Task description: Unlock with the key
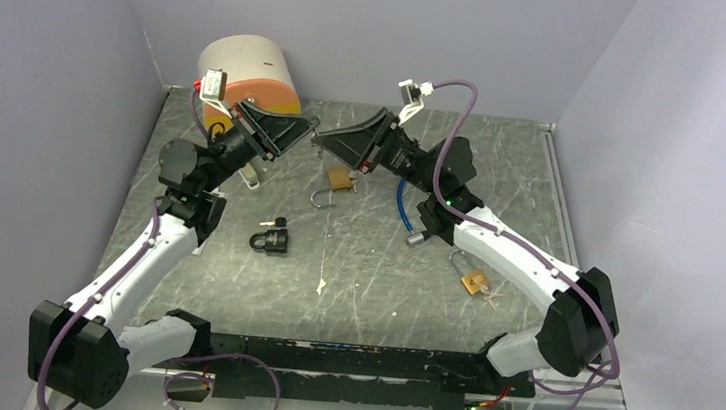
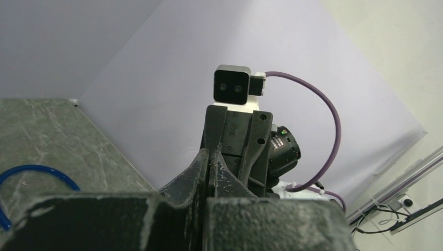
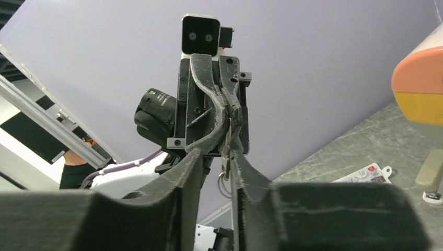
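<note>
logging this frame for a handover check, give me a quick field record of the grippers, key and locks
left gripper: shut on key
right gripper: tip to tip with left, fingers either side of the key, grip unclear
brass padlock: on table, below the grippers
black padlock: on table, left side
second brass padlock: on table, right side

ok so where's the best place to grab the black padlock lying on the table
Likely the body of the black padlock, pinched across its two side edges from straight above: it lies flat on the table, though a black-headed key lies right beside it.
</note>
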`<act>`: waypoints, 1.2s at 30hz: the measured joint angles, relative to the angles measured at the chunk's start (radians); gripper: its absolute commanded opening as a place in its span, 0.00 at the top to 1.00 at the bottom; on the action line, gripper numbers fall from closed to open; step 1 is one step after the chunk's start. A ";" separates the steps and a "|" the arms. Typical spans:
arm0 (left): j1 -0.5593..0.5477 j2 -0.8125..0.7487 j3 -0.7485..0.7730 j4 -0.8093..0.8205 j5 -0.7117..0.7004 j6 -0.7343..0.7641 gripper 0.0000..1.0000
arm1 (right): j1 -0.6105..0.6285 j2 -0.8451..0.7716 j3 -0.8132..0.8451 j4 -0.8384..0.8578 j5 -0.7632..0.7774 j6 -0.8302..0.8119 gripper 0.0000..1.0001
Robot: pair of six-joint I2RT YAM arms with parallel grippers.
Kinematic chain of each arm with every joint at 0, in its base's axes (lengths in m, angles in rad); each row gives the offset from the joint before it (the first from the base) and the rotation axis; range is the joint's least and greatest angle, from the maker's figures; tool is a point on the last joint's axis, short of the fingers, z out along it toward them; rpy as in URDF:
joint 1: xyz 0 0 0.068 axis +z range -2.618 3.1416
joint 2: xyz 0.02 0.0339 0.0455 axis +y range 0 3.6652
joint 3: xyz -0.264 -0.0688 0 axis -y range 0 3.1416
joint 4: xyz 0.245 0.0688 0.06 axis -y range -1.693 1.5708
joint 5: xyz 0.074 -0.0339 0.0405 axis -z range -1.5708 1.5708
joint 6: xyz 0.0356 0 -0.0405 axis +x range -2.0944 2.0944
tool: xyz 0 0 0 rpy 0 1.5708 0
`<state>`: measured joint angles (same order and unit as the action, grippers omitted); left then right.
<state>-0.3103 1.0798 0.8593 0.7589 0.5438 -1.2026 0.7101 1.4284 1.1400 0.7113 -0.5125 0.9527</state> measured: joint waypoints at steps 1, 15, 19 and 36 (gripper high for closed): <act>0.000 -0.001 -0.001 0.000 0.000 0.000 0.97 | 0.000 0.004 0.003 0.003 -0.003 0.003 0.78; -0.001 -0.012 -0.016 0.019 -0.016 -0.022 0.92 | -0.002 0.039 0.008 0.047 -0.034 0.065 1.00; -0.002 -0.029 -0.018 -0.026 -0.025 -0.010 0.64 | -0.002 0.034 0.001 0.038 -0.035 0.055 1.00; -0.014 0.044 0.208 -0.950 -0.103 0.435 0.36 | -0.134 -0.583 -0.547 -0.594 0.312 -0.172 1.00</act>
<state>-0.3241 1.1236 1.0676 -0.1909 0.4408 -0.7681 0.5762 0.8455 0.5934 0.1169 -0.2008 0.7807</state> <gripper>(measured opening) 0.641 0.015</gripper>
